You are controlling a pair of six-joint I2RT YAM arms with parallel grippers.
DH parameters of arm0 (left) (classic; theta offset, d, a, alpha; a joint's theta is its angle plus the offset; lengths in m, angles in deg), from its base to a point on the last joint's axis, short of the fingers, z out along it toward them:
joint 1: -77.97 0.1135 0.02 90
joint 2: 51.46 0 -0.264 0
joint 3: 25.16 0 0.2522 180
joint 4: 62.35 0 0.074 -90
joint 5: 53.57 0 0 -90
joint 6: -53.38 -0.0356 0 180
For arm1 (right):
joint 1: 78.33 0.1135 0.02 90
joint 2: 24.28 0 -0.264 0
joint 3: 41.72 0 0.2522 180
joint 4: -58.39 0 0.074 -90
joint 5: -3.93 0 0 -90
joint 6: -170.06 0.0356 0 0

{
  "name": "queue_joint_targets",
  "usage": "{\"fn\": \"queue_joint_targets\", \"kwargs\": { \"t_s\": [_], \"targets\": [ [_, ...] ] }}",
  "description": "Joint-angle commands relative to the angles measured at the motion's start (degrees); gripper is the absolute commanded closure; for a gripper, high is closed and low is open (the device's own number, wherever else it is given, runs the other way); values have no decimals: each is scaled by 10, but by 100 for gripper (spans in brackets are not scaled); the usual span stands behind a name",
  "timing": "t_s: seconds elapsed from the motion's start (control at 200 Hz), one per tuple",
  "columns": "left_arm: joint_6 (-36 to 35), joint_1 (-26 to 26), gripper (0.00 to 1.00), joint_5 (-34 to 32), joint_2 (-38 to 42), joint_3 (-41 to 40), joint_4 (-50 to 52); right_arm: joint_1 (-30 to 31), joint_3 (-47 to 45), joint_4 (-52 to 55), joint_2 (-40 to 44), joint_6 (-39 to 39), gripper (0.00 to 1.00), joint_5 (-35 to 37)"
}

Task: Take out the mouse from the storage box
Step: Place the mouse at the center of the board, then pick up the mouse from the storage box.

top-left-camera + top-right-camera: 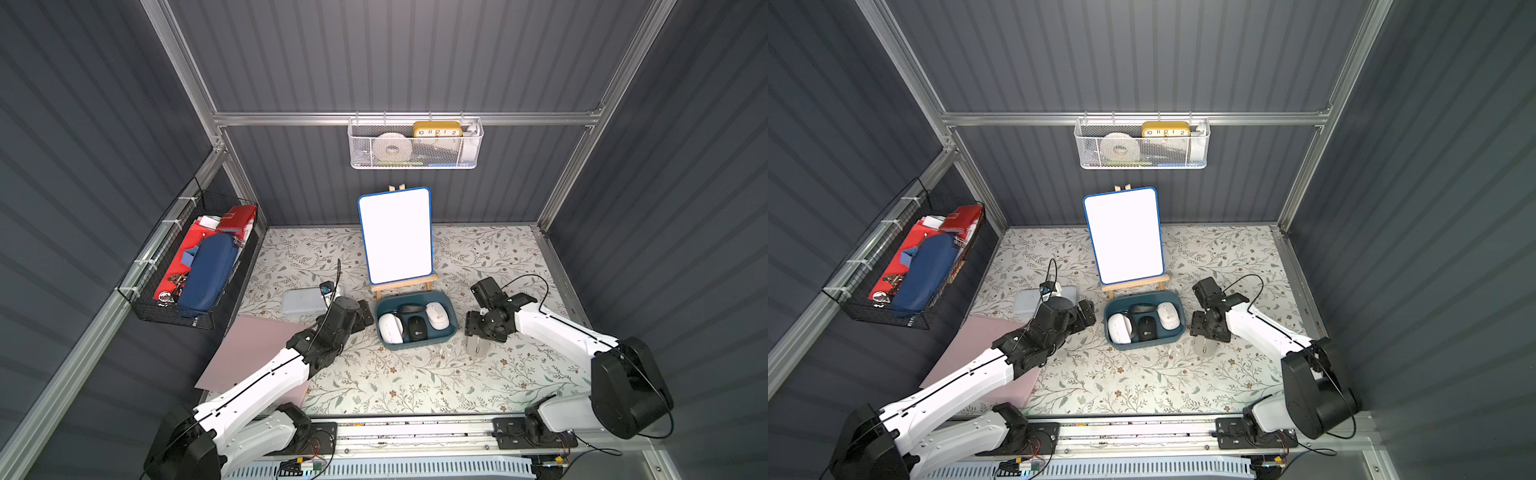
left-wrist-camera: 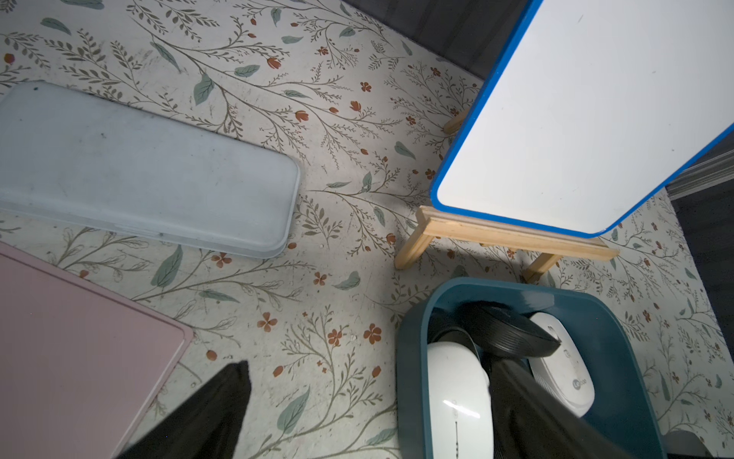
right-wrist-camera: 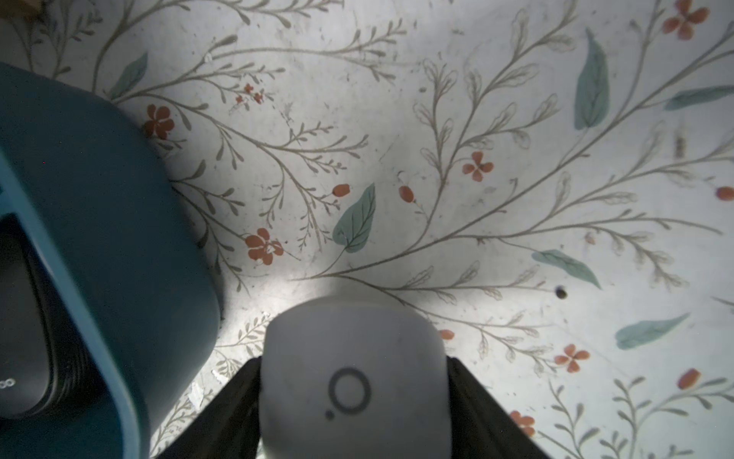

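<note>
Just beside storage box [image 3: 99, 222] wall, right tool [image 3: 351, 363] grips mouse [image 3: 349, 326].

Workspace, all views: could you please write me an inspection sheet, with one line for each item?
Surface: floral table cover, lightly scuffed.
Job's things: storage box holds several mice, white and black; a grey mouse is outside, beside it.
Clutter: pale case, pink sheet, whiteboard on a wooden easel.
Grippers: left gripper open at the box's edge; right gripper has its fingers closed on the grey mouse.
Cables: a black loop at each wrist, off the table.
Surroundings: white mesh basket with a clock; black wire basket with pouches; dark ribbed walls.
</note>
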Motion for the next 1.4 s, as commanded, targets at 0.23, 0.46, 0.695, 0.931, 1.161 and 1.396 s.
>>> {"fn": "queue_joint_targets", "kwargs": {
  "t_s": [0.23, 0.46, 0.695, 0.931, 1.161, 1.396],
  "targets": [
    [-11, 0, 1, 5, -16, 26, 0, -8, 4, -24, -48, -13, 30, -1],
    [-17, 0, 1, 9, -28, 33, -3, -8, 2, -28, -51, -12, 25, 7],
    [-31, 0, 0, 15, -26, 41, 2, -8, 4, -23, -35, -14, 18, 9],
    [-112, -5, 1, 74, -35, 66, -14, -8, 5, 1, 19, -22, 15, 19],
    [-144, -53, 1, 94, -138, 158, 16, -7, 4, 16, 96, -34, 14, 17],
    [-27, -119, 3, 43, -290, 281, 125, -6, -8, 16, 139, -38, 13, 24]
  ]
}}
